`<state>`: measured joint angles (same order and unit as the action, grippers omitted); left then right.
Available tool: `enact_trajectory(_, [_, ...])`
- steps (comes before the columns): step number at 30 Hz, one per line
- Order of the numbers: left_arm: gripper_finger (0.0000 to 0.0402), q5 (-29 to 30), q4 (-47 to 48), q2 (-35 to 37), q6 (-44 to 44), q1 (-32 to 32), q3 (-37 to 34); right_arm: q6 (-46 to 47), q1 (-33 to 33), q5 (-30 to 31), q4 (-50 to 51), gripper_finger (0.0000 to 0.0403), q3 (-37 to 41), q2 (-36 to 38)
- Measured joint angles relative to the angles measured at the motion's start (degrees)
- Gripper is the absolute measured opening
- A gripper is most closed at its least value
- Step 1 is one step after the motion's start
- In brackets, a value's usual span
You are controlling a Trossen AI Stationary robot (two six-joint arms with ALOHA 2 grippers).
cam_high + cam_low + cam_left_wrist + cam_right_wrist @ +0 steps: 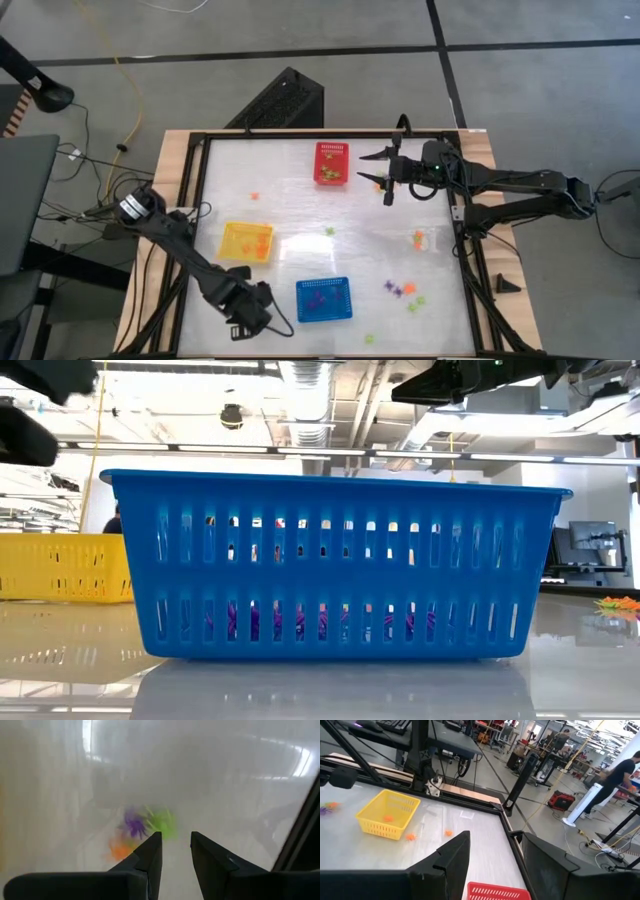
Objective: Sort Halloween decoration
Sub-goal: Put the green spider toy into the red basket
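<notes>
Small orange, purple and light green trinkets lie loose on the white table: a cluster point(405, 292) at the near right, single ones at the far left point(254, 196) and the middle point(330, 231). My left gripper point(250, 320) hangs near the table's near-left corner, left of the blue basket point(323, 299). It points down, open by a narrow gap point(175, 836), with nothing between its fingers. Blurred purple, green and orange trinkets point(142, 827) lie on the table just beyond its fingertips. My right gripper point(378, 170) waits open point(495, 865), raised beside the red basket point(333, 163).
The yellow basket point(246, 242) holds orange pieces, and the blue basket point(335, 565) holds purple ones. The red basket stands at the far middle. A black frame point(465, 270) rims the table. More trinkets point(615, 603) lie to the right. People stand in the room beyond point(620, 775).
</notes>
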<state>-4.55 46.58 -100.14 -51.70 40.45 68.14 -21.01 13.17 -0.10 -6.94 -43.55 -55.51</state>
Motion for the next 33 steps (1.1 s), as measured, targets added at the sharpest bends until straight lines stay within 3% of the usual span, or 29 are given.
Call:
enact_trajectory(5, [0.009,0.69,0.03,-0.24,-2.37,2.47,-0.02,0.1,0.0,0.0,-0.02,0.0211,0.0,0.0])
enact_trajectory(12, [0.009,7.01,0.07,-0.26,-2.17,2.47,-0.02,0.15,0.0,-0.02,0.0,0.0211,0.0,0.0])
enact_trajectory(22, [0.009,5.42,-0.09,-0.26,-3.92,2.41,-1.68,0.11,0.0,-0.02,-0.02,0.0211,0.0,0.0])
enact_trajectory(26, [0.009,1.94,-5.26,-0.26,-5.07,2.41,-5.96,0.09,0.0,-0.02,0.02,0.0211,0.0,0.0])
enact_trajectory(33, [0.0091,1.94,-12.14,0.02,-5.42,2.47,-10.43,0.04,0.0,-0.02,-0.04,0.0211,0.0,0.0])
